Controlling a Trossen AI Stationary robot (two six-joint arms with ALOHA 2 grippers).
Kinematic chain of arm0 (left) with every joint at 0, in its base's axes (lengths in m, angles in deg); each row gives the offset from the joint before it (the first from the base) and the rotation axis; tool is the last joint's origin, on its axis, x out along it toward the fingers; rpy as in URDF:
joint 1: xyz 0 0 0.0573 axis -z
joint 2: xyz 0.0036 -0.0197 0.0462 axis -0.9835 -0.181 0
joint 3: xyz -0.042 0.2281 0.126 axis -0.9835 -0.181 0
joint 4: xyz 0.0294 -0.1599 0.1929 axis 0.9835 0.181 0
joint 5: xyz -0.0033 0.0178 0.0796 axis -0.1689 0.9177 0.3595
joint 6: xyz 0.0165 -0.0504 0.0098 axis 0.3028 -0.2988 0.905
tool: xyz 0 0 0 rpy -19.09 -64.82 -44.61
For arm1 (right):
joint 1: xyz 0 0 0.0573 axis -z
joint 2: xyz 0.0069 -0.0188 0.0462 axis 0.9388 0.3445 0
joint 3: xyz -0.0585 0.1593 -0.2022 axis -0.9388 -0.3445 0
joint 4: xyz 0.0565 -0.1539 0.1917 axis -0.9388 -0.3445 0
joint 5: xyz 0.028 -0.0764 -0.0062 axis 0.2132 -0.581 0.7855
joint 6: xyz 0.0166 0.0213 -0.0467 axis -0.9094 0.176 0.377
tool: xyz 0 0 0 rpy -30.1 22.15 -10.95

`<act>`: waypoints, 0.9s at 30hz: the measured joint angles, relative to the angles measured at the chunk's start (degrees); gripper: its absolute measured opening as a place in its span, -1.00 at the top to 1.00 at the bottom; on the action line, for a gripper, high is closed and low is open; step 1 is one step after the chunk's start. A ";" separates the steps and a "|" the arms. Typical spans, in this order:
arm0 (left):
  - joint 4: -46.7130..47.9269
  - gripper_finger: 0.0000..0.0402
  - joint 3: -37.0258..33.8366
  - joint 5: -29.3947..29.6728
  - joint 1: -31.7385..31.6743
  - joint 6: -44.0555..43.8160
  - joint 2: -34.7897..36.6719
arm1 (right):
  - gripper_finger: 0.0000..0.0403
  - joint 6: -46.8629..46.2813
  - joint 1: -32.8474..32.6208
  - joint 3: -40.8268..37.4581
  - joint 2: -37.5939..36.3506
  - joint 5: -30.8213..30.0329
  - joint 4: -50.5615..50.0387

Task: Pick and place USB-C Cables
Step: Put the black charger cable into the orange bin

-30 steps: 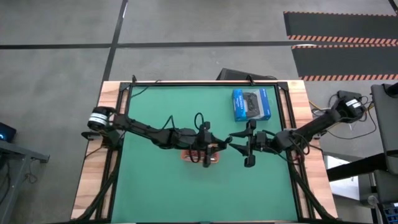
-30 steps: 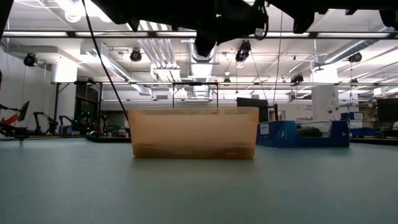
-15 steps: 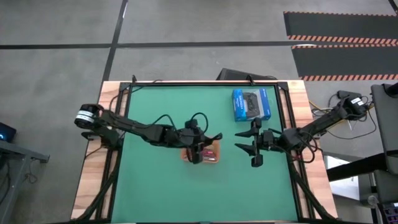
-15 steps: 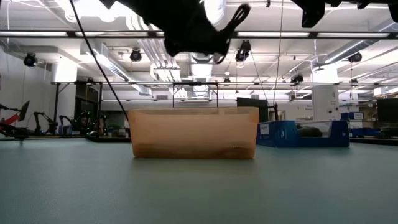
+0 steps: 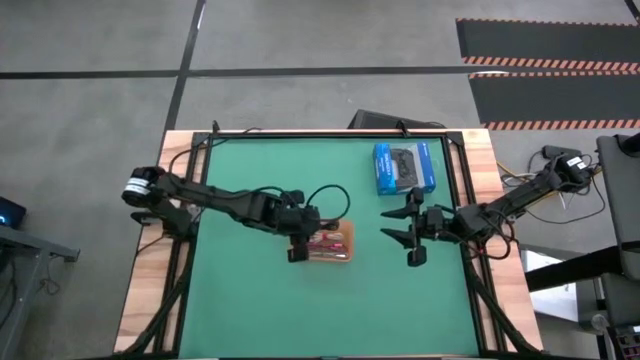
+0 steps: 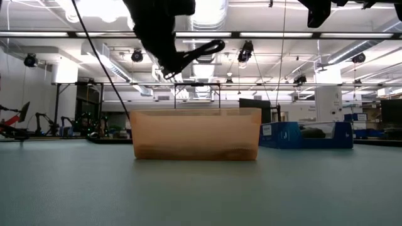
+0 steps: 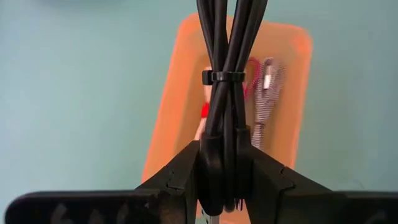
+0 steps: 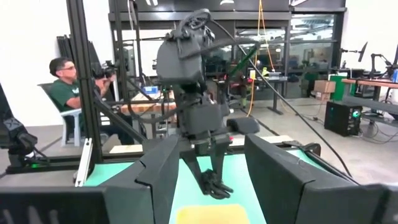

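My left gripper [image 5: 299, 243] hangs over the left end of the orange tray [image 5: 335, 243], shut on the black USB-C cable bundle [image 7: 224, 93], which carries a black tie [image 7: 222, 77]. In the low view that bundle [image 6: 200, 51] slants above the tray [image 6: 196, 134]. A magenta cable [image 7: 250, 73] and a silver-grey braided cable [image 7: 266, 93] lie in the tray [image 7: 180, 93]; the white one is not clear to see. My right gripper [image 5: 411, 233] is open, raised to the right of the tray and facing it [image 8: 214, 149]. My left gripper pinches the black bundle between its two fingers near one end [image 7: 219, 168]. The fingers lie across the bundle and come slanting down from the table's left. The rest of the bundle reaches out past the fingertips, lifted clear above the tray.
A blue box picturing a black controller [image 5: 404, 167] lies at the far right of the green mat [image 5: 250, 300]. Black frame rails run along the table's edges. A person sits beyond the table [image 8: 65, 87], seen in the right wrist view.
My left gripper has moved toward the table's left edge, from over the tray's middle to its left end, tipping as it went and carrying the black bundle along. My right gripper has drawn back a little toward the table's right edge, away from the tray.
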State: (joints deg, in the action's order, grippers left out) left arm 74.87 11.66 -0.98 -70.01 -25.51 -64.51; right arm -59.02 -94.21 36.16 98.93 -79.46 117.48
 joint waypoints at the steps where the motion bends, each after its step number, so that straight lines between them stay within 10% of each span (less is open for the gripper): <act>1: 1.18 0.61 1.40 -0.66 0.00 0.53 -0.46 | 0.14 0.00 0.00 0.00 -0.15 0.00 -0.12; 14: 18.62 0.61 17.36 -3.59 -0.02 7.25 -11.88 | 0.14 0.48 0.00 0.00 -0.58 -0.04 -1.55; 27: 18.75 0.61 18.94 -3.57 -1.82 11.18 -18.97 | 0.15 0.35 0.00 0.00 -0.56 -0.11 -1.75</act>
State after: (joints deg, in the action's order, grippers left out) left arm 93.62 30.59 -4.54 -71.82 -14.33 -83.48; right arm -58.67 -94.21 36.16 98.38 -79.57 115.72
